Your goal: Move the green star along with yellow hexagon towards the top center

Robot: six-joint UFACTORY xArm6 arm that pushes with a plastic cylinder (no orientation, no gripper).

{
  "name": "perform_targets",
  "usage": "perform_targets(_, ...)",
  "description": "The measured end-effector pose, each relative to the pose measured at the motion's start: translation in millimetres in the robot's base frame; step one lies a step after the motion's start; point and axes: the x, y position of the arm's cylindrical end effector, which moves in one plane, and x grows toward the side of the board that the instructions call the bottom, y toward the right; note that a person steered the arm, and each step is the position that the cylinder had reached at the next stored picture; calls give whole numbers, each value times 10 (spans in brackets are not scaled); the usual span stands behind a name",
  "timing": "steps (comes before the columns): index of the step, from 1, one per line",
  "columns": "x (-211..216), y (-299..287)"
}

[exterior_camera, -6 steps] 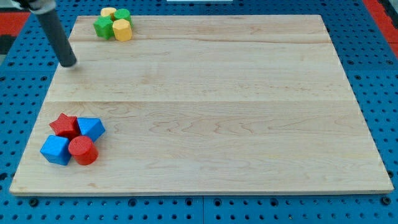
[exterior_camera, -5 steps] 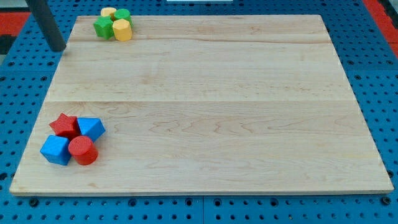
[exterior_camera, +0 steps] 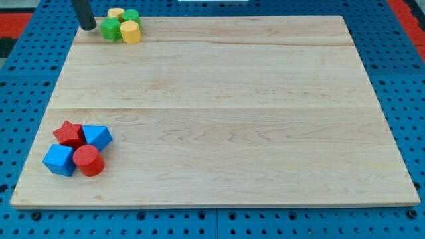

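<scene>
The green star [exterior_camera: 111, 28] sits at the board's top left corner, touching the yellow hexagon [exterior_camera: 131, 32] on its right. Behind them lie another yellow block [exterior_camera: 115, 13] and another green block [exterior_camera: 131, 15], packed into the same cluster. My tip [exterior_camera: 88, 26] rests on the board just left of the green star, a small gap away. The rod rises up out of the view's top.
A second cluster lies at the bottom left: a red star [exterior_camera: 68, 133], a blue block [exterior_camera: 97, 137], a blue cube [exterior_camera: 60, 160] and a red cylinder [exterior_camera: 87, 160]. The wooden board [exterior_camera: 226, 113] lies on a blue perforated table.
My tip has moved up and to the right, from the board's left edge to just left of the green star. No block has moved.
</scene>
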Motion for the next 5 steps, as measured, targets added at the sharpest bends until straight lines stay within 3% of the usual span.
perform_targets(3, 113, 351)
perform_targets(5, 311, 1275)
